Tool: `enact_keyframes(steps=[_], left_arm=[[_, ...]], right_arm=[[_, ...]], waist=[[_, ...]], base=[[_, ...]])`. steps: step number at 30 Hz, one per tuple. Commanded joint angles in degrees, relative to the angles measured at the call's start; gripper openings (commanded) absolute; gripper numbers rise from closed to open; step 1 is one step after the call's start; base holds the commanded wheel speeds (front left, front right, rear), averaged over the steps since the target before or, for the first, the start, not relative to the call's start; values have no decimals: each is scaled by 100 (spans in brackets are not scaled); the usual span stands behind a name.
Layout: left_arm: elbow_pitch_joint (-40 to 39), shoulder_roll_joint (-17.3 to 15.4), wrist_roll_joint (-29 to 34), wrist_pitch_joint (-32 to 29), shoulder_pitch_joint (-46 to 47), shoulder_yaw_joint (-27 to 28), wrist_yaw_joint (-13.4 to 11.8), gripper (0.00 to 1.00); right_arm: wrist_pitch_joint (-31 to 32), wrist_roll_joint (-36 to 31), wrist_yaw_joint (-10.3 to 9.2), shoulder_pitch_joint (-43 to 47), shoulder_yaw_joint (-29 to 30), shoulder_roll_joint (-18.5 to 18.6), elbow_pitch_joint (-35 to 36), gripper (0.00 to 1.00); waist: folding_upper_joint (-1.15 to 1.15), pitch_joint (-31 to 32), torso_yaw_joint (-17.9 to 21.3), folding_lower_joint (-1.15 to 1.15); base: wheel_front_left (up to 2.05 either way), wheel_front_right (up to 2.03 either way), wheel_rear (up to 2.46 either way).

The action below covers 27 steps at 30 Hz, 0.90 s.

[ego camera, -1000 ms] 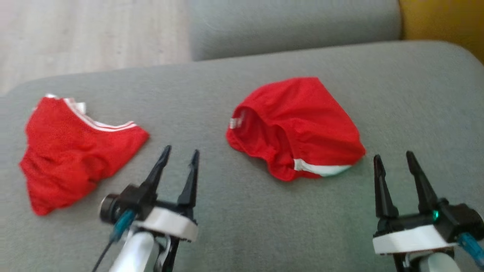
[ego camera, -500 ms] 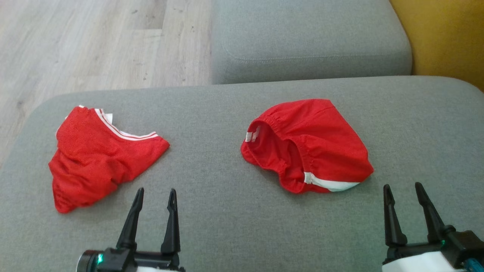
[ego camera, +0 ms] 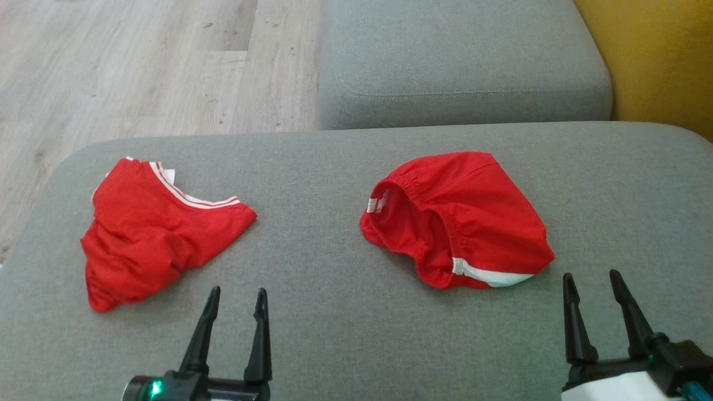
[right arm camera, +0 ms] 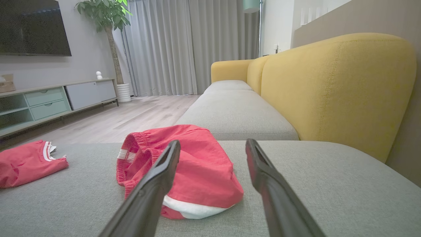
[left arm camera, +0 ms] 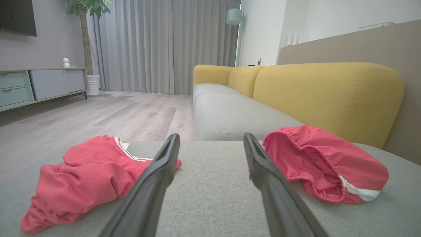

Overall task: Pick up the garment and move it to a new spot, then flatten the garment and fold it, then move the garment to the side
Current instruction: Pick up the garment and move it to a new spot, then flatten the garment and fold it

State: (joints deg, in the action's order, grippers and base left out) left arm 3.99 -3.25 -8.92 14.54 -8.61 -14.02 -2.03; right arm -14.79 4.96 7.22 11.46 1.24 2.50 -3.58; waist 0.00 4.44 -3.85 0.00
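Two red garments lie crumpled on the grey sofa seat (ego camera: 334, 334). Red shorts (ego camera: 468, 211) with an elastic waistband and a white stripe sit right of centre, just ahead and left of my right gripper (ego camera: 590, 274). A red top (ego camera: 150, 234) with a white-striped collar lies at the left, ahead and left of my left gripper (ego camera: 238, 291). Both grippers are open, hold nothing and touch no cloth. The left wrist view shows the left gripper (left arm camera: 211, 136) between the top (left arm camera: 85, 174) and the shorts (left arm camera: 329, 164). In the right wrist view the right gripper (right arm camera: 213, 142) sits by the shorts (right arm camera: 197, 164).
A second grey seat cushion (ego camera: 462, 67) adjoins the far side. The yellow backrest (ego camera: 663, 55) runs along the right. Wooden floor (ego camera: 139, 67) lies beyond the seat's far-left rounded edge. Bare seat fabric stretches between the two garments.
The head camera has shifted, so the whole picture sits lower. My left gripper has drawn back toward me and its fingers now point straight ahead. Both garments lie as before.
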Motion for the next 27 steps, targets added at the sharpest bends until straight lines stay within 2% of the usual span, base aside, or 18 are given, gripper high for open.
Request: enact_keyframes(steps=[1, 27], left_arm=[[-146, 36, 67, 46, 178, 124, -29, 100], [-82, 37, 151, 46, 241, 33, -84, 100]], right_arm=[[-21, -52, 26, -95, -145, 38, 163, 100], [-21, -120, 26, -160, -256, 38, 104, 100]], waist=[[0, -4, -11, 0], [0, -67, -55, 0]], base=[[0, 0, 0], [0, 0, 0]])
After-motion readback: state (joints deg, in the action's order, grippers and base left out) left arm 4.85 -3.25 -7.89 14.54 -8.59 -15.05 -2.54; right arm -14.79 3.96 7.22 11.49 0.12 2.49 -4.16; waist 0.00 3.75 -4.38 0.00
